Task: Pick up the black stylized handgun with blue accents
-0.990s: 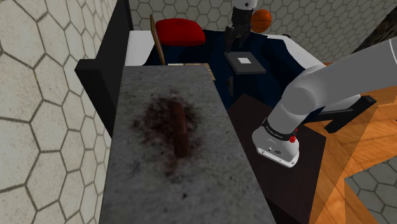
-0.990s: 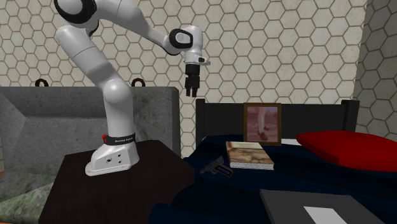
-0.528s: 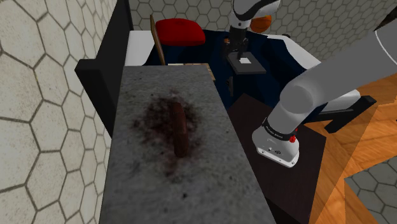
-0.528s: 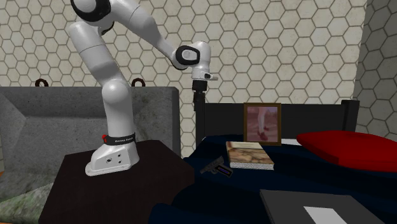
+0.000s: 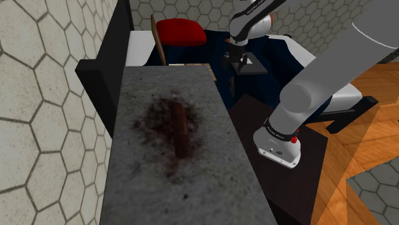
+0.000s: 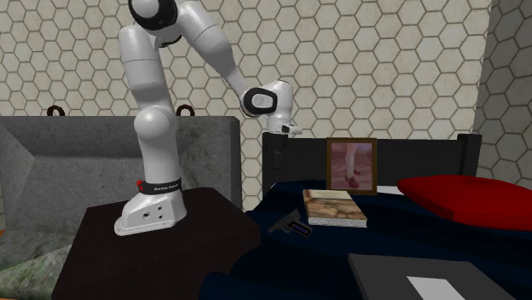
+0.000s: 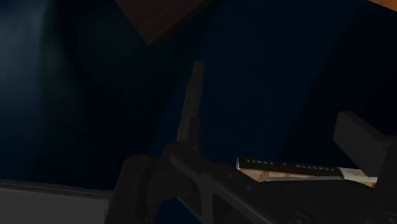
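The bed is recorded across the lower right of the second exterior view. The white arm is arched over its edge, the gripper poised at frame centre. The handgun is laid on the bed just beside a book, lower centre, below and slightly right of the fingers, which are spread and empty. Its long axis is judged roughly level.
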Robot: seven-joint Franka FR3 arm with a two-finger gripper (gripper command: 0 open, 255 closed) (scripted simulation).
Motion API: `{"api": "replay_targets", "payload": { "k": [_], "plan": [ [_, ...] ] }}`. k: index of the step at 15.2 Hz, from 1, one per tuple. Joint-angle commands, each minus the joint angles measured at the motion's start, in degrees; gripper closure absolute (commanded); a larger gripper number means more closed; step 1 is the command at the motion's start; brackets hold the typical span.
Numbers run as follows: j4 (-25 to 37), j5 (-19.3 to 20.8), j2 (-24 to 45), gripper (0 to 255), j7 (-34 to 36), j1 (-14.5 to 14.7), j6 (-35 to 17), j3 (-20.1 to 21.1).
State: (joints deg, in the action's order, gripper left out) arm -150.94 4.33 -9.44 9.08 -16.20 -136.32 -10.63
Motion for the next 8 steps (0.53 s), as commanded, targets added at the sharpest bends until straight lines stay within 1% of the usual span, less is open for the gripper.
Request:
{"api": "replay_targets", "payload": {
  "k": [1, 5, 8],
  "plan": [
    [0.1, -0.4, 4.0, 0, 1.0, -0.8, -3.9, -0.9],
    [1.5, -2.8, 12.8, 0, 1.7, -2.3, -11.0, -2.5],
    [3.2, -5.9, 19.6, 0, 1.4, -3.8, -15.7, -3.2]
  ]
}}
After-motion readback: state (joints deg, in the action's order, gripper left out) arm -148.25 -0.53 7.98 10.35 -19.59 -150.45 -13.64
